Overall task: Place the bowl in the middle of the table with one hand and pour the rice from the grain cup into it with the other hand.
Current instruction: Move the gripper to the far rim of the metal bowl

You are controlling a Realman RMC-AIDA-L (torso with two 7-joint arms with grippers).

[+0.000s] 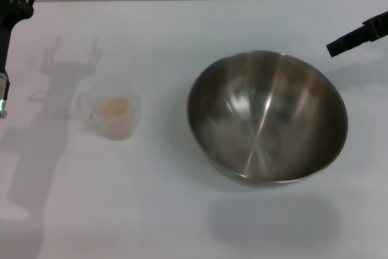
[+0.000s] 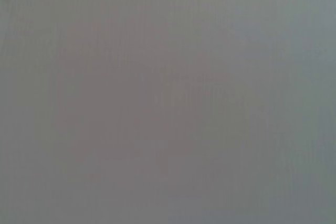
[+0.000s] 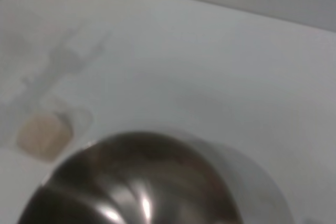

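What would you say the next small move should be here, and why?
Probably bring the right gripper down to the bowl rim nearest it. The bowl sits empty, right of the table centre, the rice is unpoured in the grain cup, and neither gripper holds anything; the left arm waits at the far left edge.

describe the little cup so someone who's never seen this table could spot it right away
Start at the big shiny steel bowl on the white table. On the robot's left of it, apart from it, stands a small clear plastic cup. It is far smaller than the bowl, see-through, and holds pale beige rice.
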